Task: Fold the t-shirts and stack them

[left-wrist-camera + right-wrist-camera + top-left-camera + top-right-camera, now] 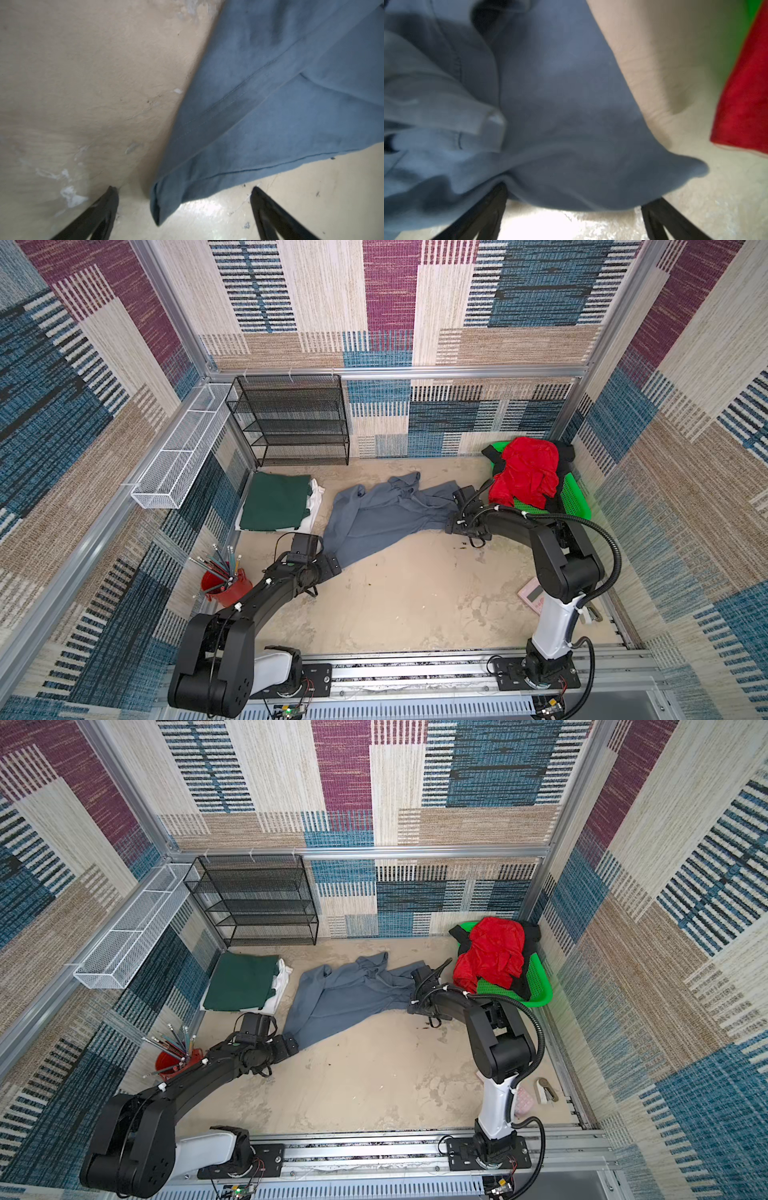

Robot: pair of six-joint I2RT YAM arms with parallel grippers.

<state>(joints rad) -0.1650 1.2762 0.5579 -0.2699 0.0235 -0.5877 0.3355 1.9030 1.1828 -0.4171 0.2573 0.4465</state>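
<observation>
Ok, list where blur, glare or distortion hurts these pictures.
Right wrist view: the grey t-shirt and red t-shirt are smeared soft, with glare on the table. Left wrist view: sharper, hem stitching readable, milder sheen on the table. Both top views: crisp, evenly lit, frame posts splayed by the wide angle.

5 t-shirts, 1 basket

A rumpled slate grey cloth t-shirt lies spread unfolded on the tabletop. Left of it, a folded dark green t-shirt sits atop a white t-shirt. Right of it, a crumpled bright red t-shirt is heaped over a black t-shirt.
</observation>
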